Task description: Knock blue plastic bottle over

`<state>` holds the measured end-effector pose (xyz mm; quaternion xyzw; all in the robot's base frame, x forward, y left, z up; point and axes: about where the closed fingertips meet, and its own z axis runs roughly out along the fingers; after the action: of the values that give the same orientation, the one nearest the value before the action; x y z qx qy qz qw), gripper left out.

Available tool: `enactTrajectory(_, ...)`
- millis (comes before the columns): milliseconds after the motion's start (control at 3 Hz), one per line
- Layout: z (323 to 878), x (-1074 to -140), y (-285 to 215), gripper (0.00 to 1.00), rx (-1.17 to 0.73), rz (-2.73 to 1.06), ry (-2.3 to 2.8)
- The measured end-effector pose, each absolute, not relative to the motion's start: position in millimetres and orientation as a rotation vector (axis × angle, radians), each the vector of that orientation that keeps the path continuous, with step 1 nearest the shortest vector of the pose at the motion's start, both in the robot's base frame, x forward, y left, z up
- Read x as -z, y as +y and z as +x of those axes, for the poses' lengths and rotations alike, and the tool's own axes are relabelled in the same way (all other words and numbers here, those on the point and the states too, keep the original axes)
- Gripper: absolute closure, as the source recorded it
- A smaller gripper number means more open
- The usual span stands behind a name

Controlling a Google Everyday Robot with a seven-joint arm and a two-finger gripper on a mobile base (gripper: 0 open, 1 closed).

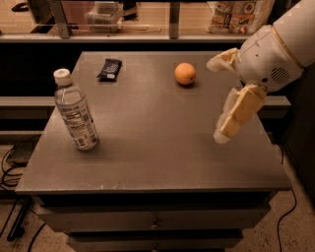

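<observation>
Item: blue plastic bottle [75, 112], clear with a faint blue tint, white screw cap, white label with dark print; stands upright on its base on the left part of the table [147, 147], near the left edge and towards the front. Nothing touches it. Item: table, grey matt top, dark front with drawers below and a small knob [155, 226] on one drawer. Item: orange fruit [185, 74], round, resting on the far right-of-centre part of the top, well apart from the bottle. Item: dark wrapped packet [109, 69], lying flat at the far left of the top, behind the bottle and apart from it. Item: gripper [215, 101], cream-coloured, carried on a white arm [275, 54] that enters from the upper right; it hangs over the right side of the table, right of the fruit and well apart from the bottle. Its two fingers are spread wide, one reaching left towards the fruit side, the other pointing down towards the table top, with nothing between them. Item: shelf behind the table, bearing a clear container [103, 12] and a printed bag [241, 15]. Item: cables [10, 167] on the floor at left, and one cable [290, 211] at right.
</observation>
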<state>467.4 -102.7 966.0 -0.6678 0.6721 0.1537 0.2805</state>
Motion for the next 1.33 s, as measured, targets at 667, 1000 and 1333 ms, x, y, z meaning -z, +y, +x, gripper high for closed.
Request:
enactTrajectory(667,479.5,-960.5,13.4,0.00,-0.733,-1.756,1.527)
enactTrajectory(1000,479.4,-960.5,13.0,0.00,-0.731,-1.757,1.528)
enactTrajectory(1333,483.2,-953.9,26.4,0.00,-0.746,-1.736,1.543)
